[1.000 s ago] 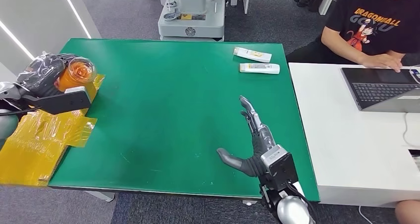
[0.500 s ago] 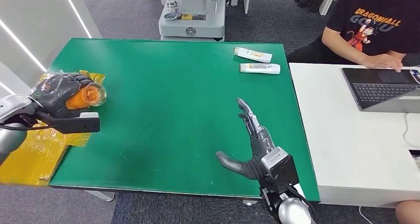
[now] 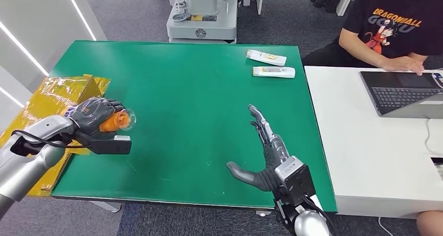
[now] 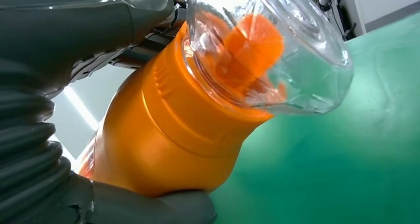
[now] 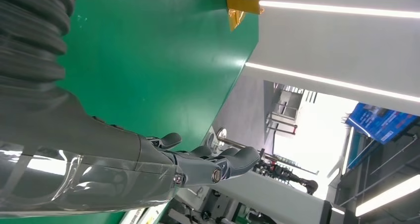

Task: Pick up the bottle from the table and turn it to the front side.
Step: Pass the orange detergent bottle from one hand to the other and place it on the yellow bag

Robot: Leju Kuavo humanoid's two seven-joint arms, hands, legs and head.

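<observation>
Nearest, the right hand [image 3: 266,150] is hovering over the table's [image 3: 183,90] near right part, holding nothing, fingers stretched apart and thumb pointing left. It is sitting almost where it was a second ago, a touch farther left. At the near left, the left hand [image 3: 91,116] is gripping the one orange bottle [image 3: 112,122], fingers wrapped round its body, the clear cap [image 4: 277,50] pointing right toward the table's middle. Over the last second this hand has been carrying the bottle down from the far left edge and inward over the green; the bottle is now lying roughly sideways in the grasp above the table's left edge. A box covered in yellow tape is lying under and beside that arm, overhanging the left edge. A wide bare stretch of green is lying between the two hands. At the far right, two white tubes [image 3: 266,57] [image 3: 274,72] are lying side by side. Beyond, a person [image 3: 397,27] is working one laptop [image 3: 402,92] on the white desk [image 3: 365,157] adjoining the right edge.
</observation>
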